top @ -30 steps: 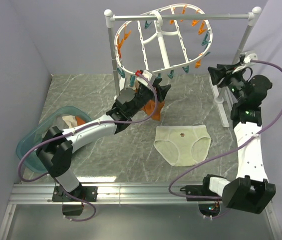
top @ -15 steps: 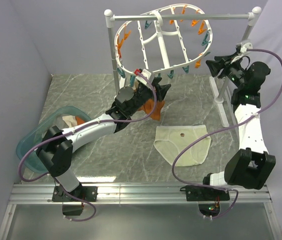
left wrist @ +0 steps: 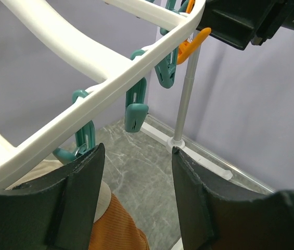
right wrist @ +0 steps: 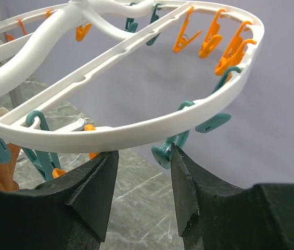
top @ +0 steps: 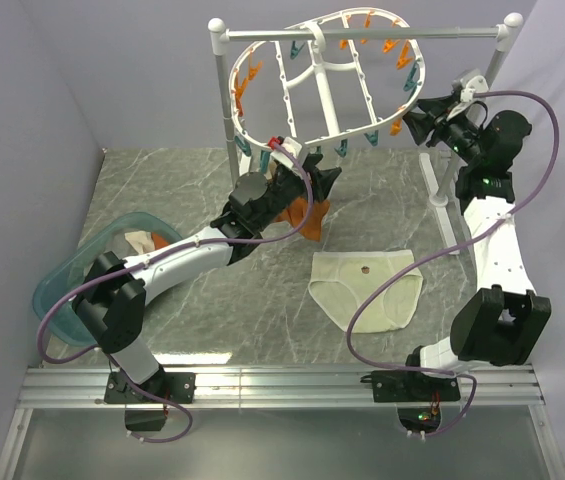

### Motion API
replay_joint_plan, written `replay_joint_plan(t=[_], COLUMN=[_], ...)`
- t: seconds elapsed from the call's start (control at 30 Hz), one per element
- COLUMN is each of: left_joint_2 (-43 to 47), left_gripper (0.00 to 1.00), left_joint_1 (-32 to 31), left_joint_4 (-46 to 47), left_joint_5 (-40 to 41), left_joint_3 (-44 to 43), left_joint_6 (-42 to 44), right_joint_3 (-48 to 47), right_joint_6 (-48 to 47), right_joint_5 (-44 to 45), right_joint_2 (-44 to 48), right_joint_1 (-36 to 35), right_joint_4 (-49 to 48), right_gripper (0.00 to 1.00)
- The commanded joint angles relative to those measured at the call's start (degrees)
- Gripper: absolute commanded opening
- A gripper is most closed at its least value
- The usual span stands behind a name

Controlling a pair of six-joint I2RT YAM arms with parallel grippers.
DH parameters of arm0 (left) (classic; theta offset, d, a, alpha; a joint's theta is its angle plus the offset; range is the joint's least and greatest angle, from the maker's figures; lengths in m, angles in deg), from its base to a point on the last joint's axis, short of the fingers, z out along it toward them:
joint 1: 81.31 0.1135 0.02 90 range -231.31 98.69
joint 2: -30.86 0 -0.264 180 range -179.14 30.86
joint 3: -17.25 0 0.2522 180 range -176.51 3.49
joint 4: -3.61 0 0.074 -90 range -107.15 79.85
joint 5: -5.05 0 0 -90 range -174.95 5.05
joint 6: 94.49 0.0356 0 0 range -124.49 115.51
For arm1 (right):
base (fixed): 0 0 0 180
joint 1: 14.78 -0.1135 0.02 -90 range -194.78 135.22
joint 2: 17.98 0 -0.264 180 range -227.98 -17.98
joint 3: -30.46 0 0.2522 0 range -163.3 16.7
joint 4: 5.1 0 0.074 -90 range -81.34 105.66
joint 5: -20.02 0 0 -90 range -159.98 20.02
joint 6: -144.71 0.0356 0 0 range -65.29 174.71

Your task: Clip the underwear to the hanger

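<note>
Cream underwear [top: 366, 288] lies flat mid-counter toward the near right edge, ungripped, while both claws are up at the hanger [top: 324, 88]: left gripper [left wrist: 136, 151] gaping and empty under its near rim by the orange-brown garment [top: 307, 215], and right gripper [right wrist: 141, 153] half open and closing at the right rim, probably to steady it.

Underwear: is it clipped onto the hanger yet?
No, the underwear lies flat on the table, apart from the hanger and gripped by no clip.

Left arm [top: 202, 250] hides most of the orange garment [top: 312, 218] (by the hanger [top: 330, 105]).
</note>
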Motion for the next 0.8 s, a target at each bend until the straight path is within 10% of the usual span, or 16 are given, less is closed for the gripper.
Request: replay_joint_plan(t=[0.0, 0.2, 0.37, 0.77], left_joint_2=[0.5, 0.7, 2.4, 8.4], left_gripper=[0.60, 0.57, 0.55, 0.54], left_joint_1=[0.4, 1.8, 4.1, 9.1], left_joint_4=[0.3, -1.5, -4.6, -12.7], left_joint_5=[-1.3, 0.4, 0.7, 0.7], left_joint_3=[-1.4, -1.9, -3.3, -3.3], left_joint_6=[-1.0, -3.0, -4.0, -2.1], right_joint_3=[-3.5, -4.5, -3.9, -0.9], right_joint_6=[-3.5, -5.4, -6.3, -11.6], right_joint_5=[-0.3, -0.4, -1.2, -3.3], right_joint_2=[-0.6, -0.2, 1.6, 8.7], right_joint_1=[-0.9, -0.9, -0.9, -0.7], right_joint_4=[0.2, 2.4, 4.4, 12.3], right_gripper=[0.51, 0.36, 0.00, 0.00])
